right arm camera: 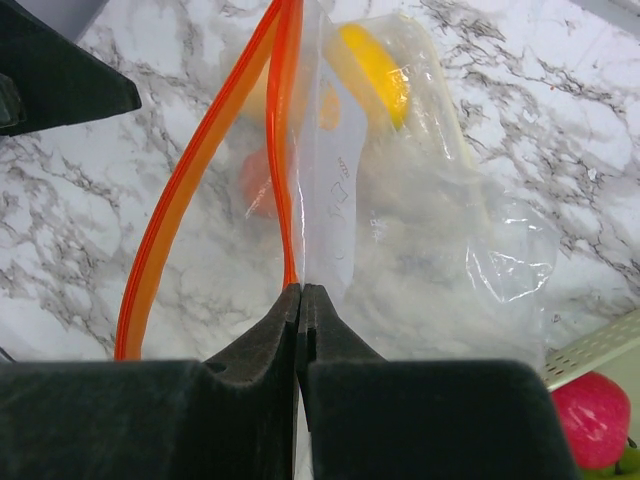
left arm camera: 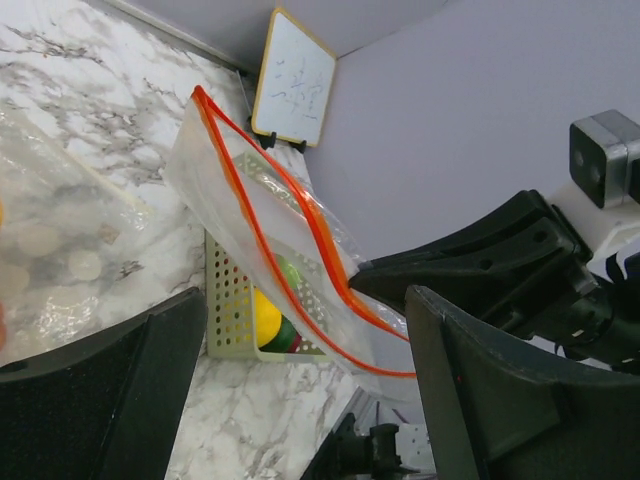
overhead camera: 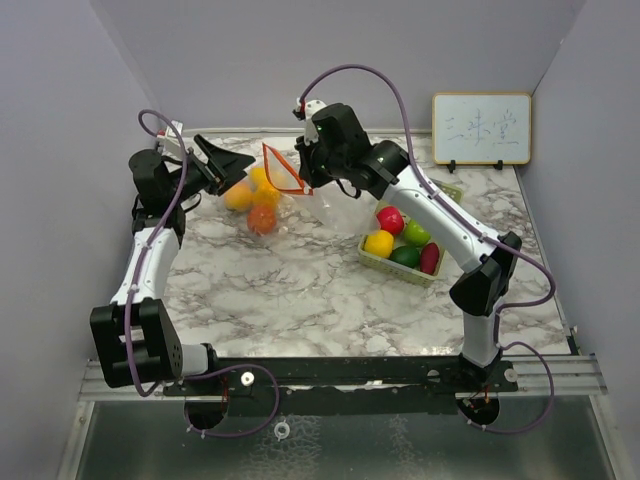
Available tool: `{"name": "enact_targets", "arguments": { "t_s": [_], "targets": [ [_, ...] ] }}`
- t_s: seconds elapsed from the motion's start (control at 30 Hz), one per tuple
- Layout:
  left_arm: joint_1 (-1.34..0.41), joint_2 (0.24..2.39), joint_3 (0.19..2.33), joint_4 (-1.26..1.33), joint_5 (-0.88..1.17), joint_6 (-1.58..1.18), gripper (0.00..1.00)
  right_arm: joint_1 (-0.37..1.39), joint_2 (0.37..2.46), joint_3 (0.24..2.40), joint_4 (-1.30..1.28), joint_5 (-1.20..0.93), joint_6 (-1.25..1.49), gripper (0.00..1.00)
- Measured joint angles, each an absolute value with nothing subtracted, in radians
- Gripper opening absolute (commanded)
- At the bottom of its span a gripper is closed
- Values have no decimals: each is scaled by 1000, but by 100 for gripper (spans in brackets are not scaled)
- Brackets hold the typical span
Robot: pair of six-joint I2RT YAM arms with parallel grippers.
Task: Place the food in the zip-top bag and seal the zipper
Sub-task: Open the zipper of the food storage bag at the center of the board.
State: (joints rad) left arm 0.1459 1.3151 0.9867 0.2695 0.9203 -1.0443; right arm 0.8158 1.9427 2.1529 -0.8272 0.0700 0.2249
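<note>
- On and above the marble table (overhead camera: 300, 290): two zip-top bags (overhead camera: 335, 205), one pale green basket (overhead camera: 395, 270), one small whiteboard (overhead camera: 481, 128) standing at the back right.
- Inside the lying bag, seen through the clear plastic: four pieces of food, namely three yellow (overhead camera: 238, 197) (overhead camera: 262, 178) and one orange-red (overhead camera: 262, 218).
- Lying in the basket, right of the lying bag: five more pieces, namely one red (overhead camera: 390, 218), one light green (overhead camera: 416, 233), one yellow (overhead camera: 378, 243), one dark green (overhead camera: 405, 256), one dark red (overhead camera: 430, 258).
- One orange zipper (right arm camera: 285, 120), its two strips parted, the mouth gaping and raised off the table.
- Right gripper (right arm camera: 300, 292): fingers pressed together, pinching the empty bag at one end of the zipper.
- Left gripper (left arm camera: 300, 300): fingers spread wide, near the empty bag's left side, gripping nothing.
</note>
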Motion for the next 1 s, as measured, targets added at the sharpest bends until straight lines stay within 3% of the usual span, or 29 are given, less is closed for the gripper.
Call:
{"name": "enact_targets", "arguments": {
  "t_s": [0.17, 0.33, 1.0],
  "targets": [
    [120, 1357, 942, 445, 918, -1195, 71, 816, 1941, 2120, -794, 70, 207, 2],
    [39, 1385, 923, 519, 916, -1275, 67, 814, 1938, 2099, -748, 81, 193, 2],
    [-37, 1461, 895, 540, 913, -1284, 46, 814, 1872, 2043, -642, 111, 179, 2]
  ]
}}
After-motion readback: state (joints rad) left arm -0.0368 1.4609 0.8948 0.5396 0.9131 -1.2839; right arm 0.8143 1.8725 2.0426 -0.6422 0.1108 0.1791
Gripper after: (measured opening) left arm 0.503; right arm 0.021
